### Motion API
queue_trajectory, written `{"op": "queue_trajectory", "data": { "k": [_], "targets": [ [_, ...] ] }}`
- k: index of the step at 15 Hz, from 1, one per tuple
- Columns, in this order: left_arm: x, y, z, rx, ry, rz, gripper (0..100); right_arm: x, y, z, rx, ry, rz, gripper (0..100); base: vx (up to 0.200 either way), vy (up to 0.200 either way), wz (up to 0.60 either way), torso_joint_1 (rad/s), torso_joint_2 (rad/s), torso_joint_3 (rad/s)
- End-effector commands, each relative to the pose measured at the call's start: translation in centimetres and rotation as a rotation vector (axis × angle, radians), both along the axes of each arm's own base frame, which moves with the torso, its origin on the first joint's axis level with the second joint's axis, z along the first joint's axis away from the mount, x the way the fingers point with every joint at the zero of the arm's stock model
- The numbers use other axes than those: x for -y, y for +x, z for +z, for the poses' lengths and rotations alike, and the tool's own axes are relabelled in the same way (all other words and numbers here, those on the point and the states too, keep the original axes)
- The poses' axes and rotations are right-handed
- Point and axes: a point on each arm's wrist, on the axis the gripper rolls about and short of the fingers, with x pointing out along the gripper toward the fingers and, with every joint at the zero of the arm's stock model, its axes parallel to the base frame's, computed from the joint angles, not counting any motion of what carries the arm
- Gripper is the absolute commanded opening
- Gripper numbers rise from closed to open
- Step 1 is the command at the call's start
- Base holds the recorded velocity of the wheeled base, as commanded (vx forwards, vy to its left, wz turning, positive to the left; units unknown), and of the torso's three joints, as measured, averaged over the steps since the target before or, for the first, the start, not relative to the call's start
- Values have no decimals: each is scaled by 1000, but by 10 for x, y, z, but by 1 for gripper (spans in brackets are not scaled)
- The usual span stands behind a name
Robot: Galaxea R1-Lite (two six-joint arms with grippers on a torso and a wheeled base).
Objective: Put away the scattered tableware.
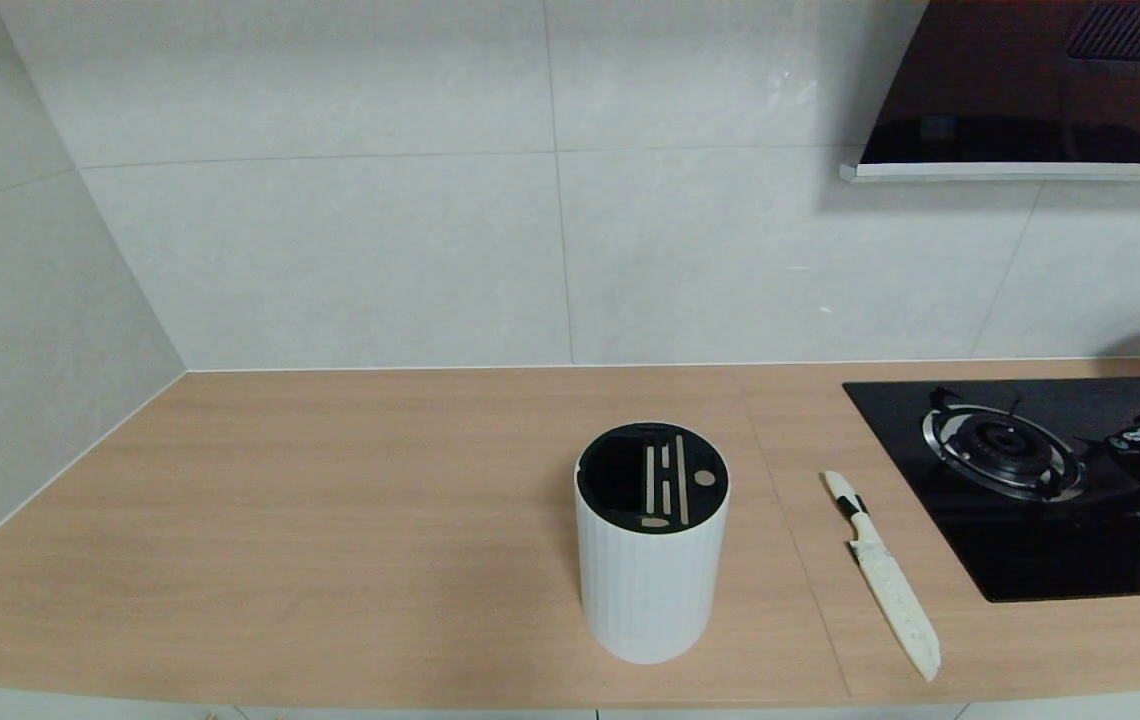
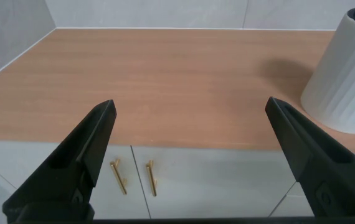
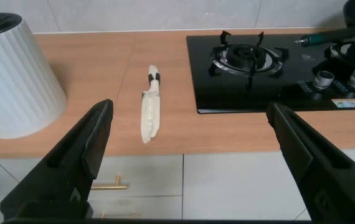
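One white knife (image 1: 880, 572) lies flat at lower right of the head view, between slotted holder (image 1: 652, 560) and hob (image 1: 1030, 500); stiff, light and thin, it looks best pinched at its handle (image 1: 845, 497), with left gripper (image 2: 190, 109) and right gripper (image 3: 190, 109) both gaping empty.

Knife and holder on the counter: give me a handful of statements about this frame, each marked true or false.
1. The knife lies flat on the counter, between the white holder and the hob. True.
2. The holder lies tipped on its side. False: it stands upright.
3. The right gripper is shut on the knife. False: its jaws stand open and empty, clear of the knife.
4. The burner nearest the knife is bare. True.
5. The left gripper has its jaws open. True.
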Motion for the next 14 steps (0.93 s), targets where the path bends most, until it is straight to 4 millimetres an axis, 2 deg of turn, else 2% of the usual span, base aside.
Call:
{"op": "queue_trajectory", "data": {
  "k": [1, 5, 6, 7, 8, 10, 12, 14],
  "targets": [
    [0, 0, 0, 0, 0, 1, 100, 0, 0, 0, -3, -1, 0, 100, 0, 0, 0, 0, 0, 0],
    [0, 0, 0, 0, 0, 1, 100, 0, 1, 4, -10, -39, 8, 100, 0, 0, 0, 0, 0, 0],
    [0, 0, 0, 0, 0, 1, 100, 0, 0, 22, 17, -24, 28, 100, 0, 0, 0, 0, 0, 0],
    [0, 0, 0, 0, 0, 0, 100, -1, -4, 48, 71, 18, 85, 100, 0, 0, 0, 0, 0, 0],
    [0, 0, 0, 0, 0, 0, 100, -2, 3, 62, 26, 23, 151, 100, 0, 0, 0, 0, 0, 0],
    [0, 0, 0, 0, 0, 1, 100, -4, 34, 82, -136, 32, 181, 100, 0, 0, 0, 0, 0, 0],
    [0, 0, 0, 0, 0, 1, 100, -6, 80, 98, -320, 33, 192, 100, 0, 0, 0, 0, 0, 0],
    [0, 0, 0, 0, 0, 1, 100, -19, 128, 102, -467, 15, 273, 100, 0, 0, 0, 0, 0, 0]
  ]
}}
